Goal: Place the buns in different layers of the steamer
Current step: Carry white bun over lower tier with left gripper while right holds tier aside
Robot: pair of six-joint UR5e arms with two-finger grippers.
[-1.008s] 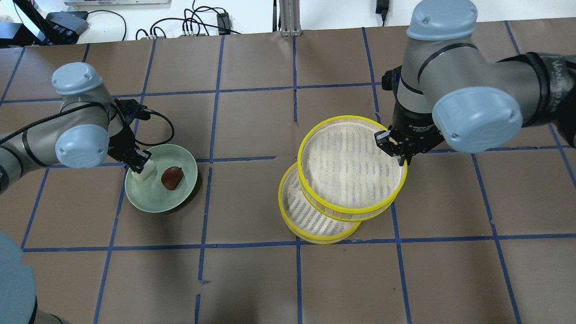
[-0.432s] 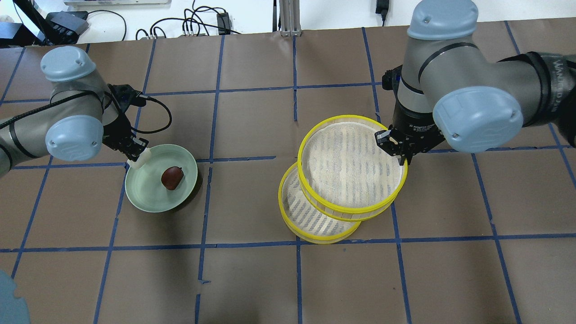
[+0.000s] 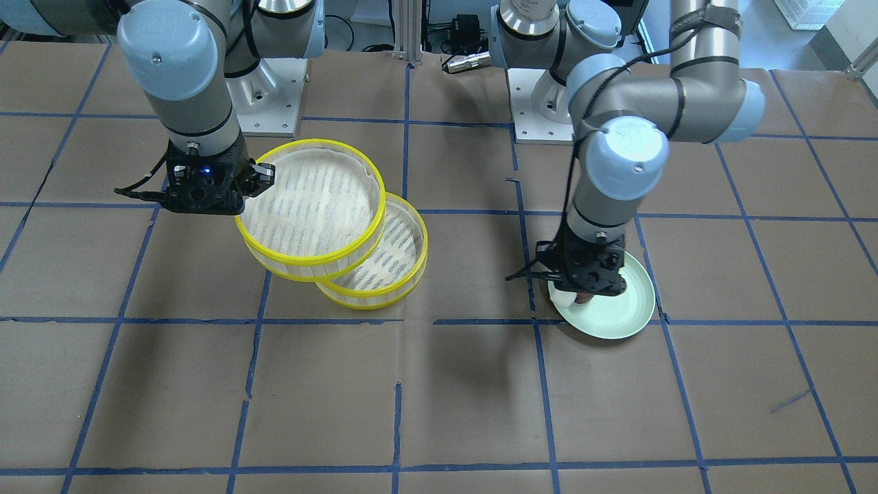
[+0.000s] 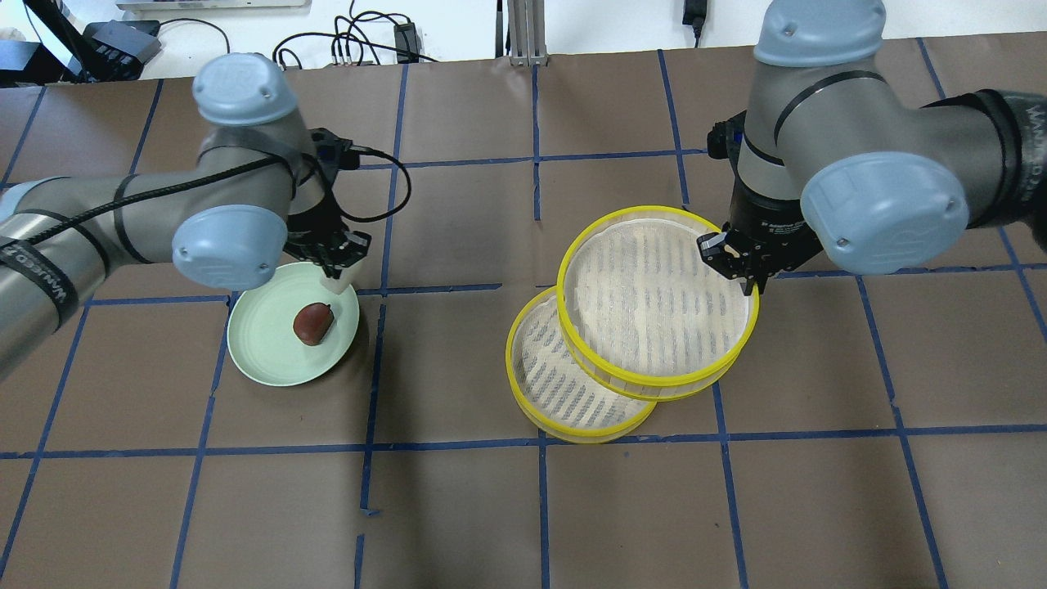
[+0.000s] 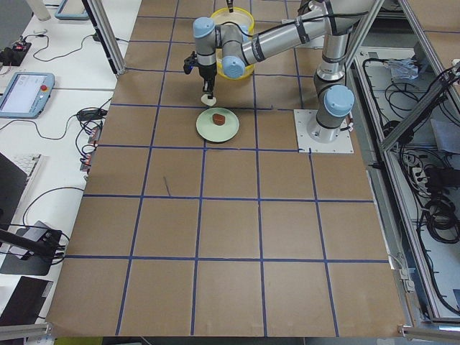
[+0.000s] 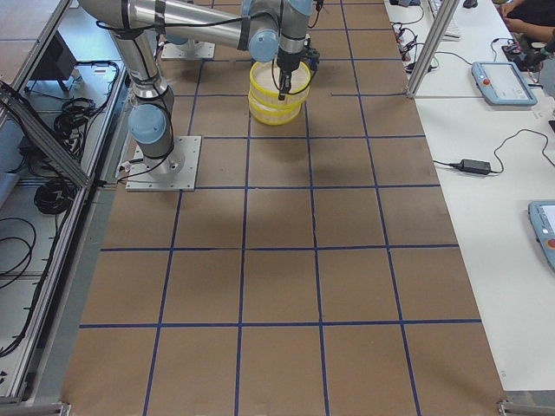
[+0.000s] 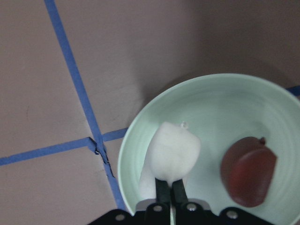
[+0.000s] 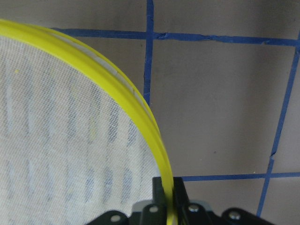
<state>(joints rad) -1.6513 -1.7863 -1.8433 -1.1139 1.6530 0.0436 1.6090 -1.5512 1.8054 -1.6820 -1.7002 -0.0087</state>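
Loaded: left gripper (image 7: 170, 185) pinches white bun (image 7: 173, 154); right gripper (image 8: 168, 187) clamps upper tray (image 8: 140, 110) rim.
We judge the bun soft, light, probably dentable: grip gently, mid-body between fingers.

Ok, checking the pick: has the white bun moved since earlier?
Yes. In the overhead view the white bun, in the left gripper, crossed from the green plate's left side to its right rim.

Brown table (image 4: 458, 507) with blue tape grid (image 4: 543, 507), white desk (image 6: 473, 113) alongside

The upper tray (image 4: 654, 303) hides much of the lower tray (image 4: 556, 378); the plate (image 7: 220, 108) runs off the left wrist view's edges.
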